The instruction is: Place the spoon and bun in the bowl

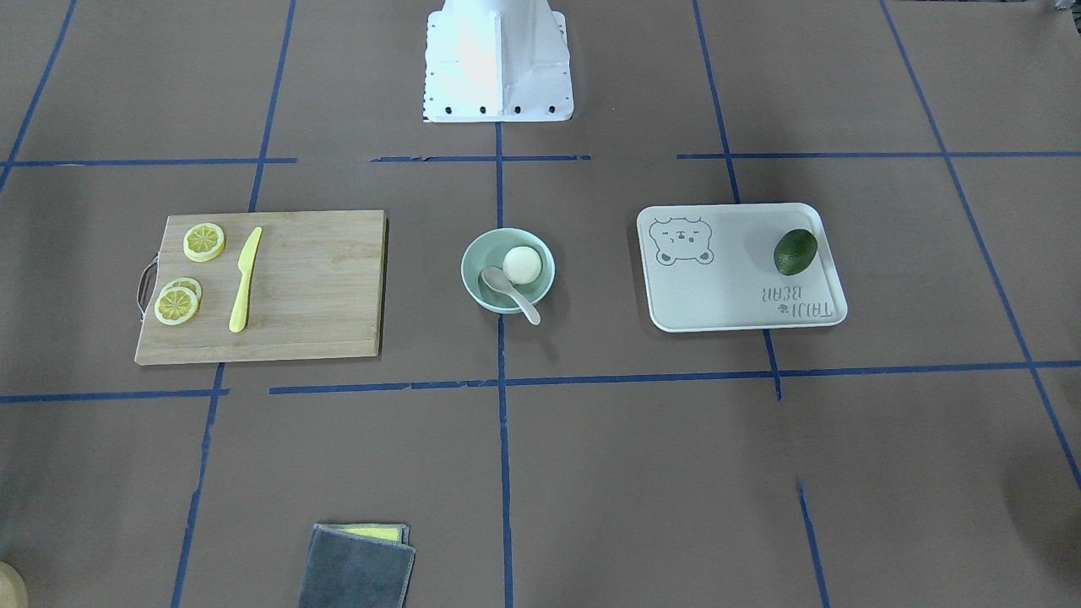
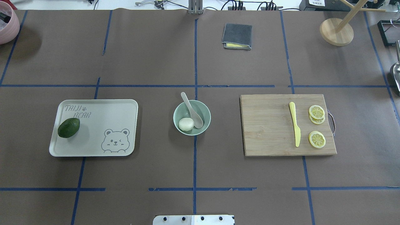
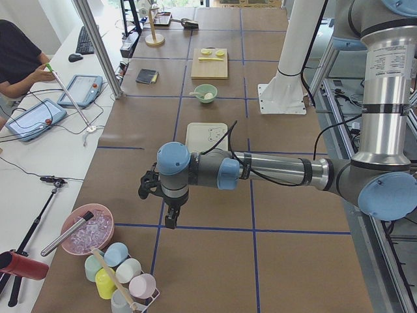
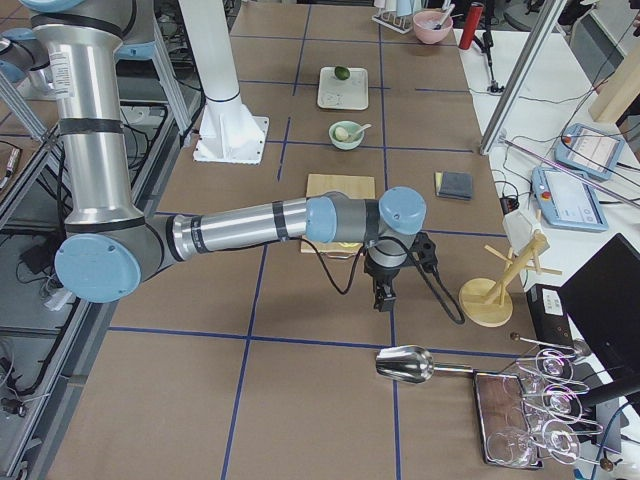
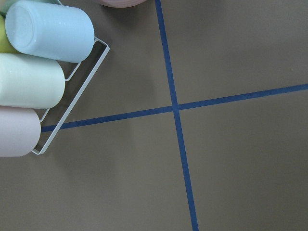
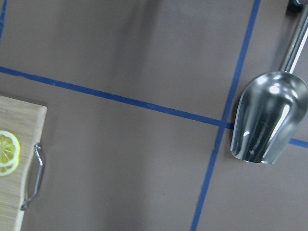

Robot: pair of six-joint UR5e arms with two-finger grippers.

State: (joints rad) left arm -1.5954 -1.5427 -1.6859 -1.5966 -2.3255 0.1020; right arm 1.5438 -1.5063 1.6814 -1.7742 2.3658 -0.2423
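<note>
spoon [image 2: 190,108] and bun [image 2: 186,124] both lie in the pale green bowl [image 2: 208,113], which stands at the middle of the bench [image 2: 156,56] on the middle blue tape line. the spoon's scoop sits on the bowl's floor just beside the bun, and its handle leans out over the rim on the side away from the robot. the bun rests against the inner wall on the robot's side.

the avocado [image 2: 68,127] is on the white bear tray [image 2: 103,109], and the yellow knife [image 2: 295,123] and lemon slices [image 2: 317,112] are on the wooden board [image 2: 265,125]. both are well apart from the bowl.

neither arm is near the bowl. the left gripper [image 3: 171,216] hangs over the bench end by the rack of cups, the right gripper [image 4: 384,292] over the other end near the metal scoop. each shows only in a side view, so i cannot tell whether either is released or clenched. neither seems to carry anything.

judged from how things lie, both placing steps look done and the task reads as finished. no further grasp seems called for. at most the arms would need to keep clear, since a knock on the overhanging handle could tip the spoon out.
</note>
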